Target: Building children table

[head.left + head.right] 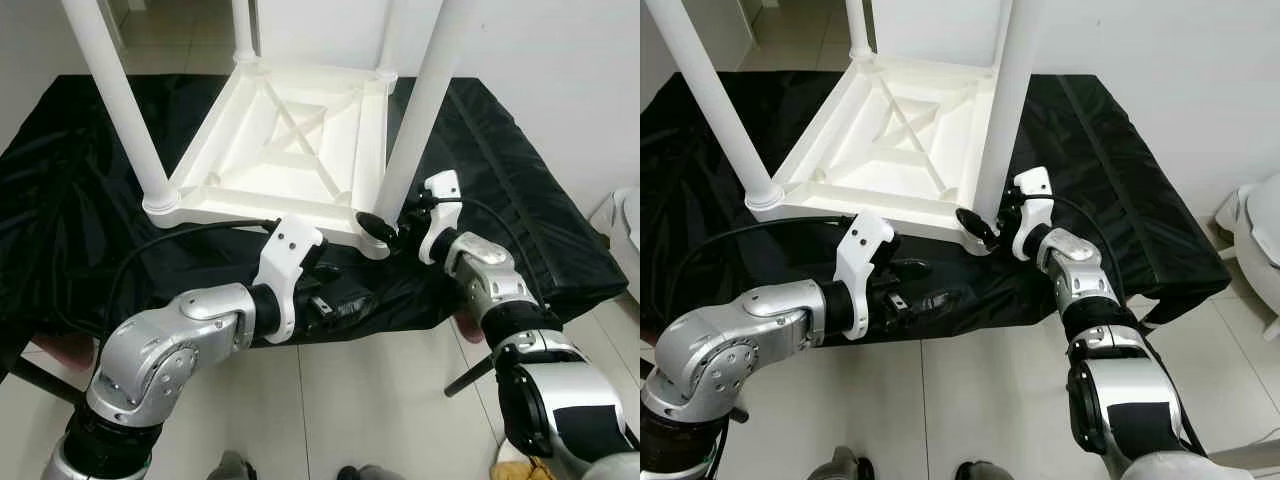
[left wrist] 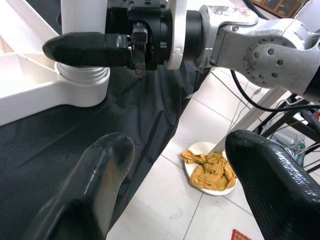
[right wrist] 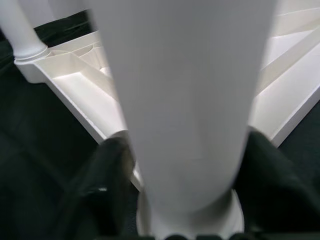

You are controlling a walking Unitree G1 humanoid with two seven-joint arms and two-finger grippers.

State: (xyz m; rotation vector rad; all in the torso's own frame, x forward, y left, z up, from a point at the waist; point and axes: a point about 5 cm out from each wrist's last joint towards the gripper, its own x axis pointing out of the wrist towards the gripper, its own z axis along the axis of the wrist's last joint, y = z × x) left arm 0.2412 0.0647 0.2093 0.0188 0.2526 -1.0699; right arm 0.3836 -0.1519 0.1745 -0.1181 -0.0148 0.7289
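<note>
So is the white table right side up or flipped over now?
Flipped over: the white table lies top down on the black cloth, legs pointing up, ribbed underside showing.

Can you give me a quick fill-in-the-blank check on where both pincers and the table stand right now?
1. The white table lies ____ on the black cloth, legs up.
2. The right pincer grips the base of a table ____.
3. The left pincer hovers over the cloth, holding ____.
4. A plate with yellow cloth sits on the ____.

Missing words: upside down; leg; nothing; floor
</note>
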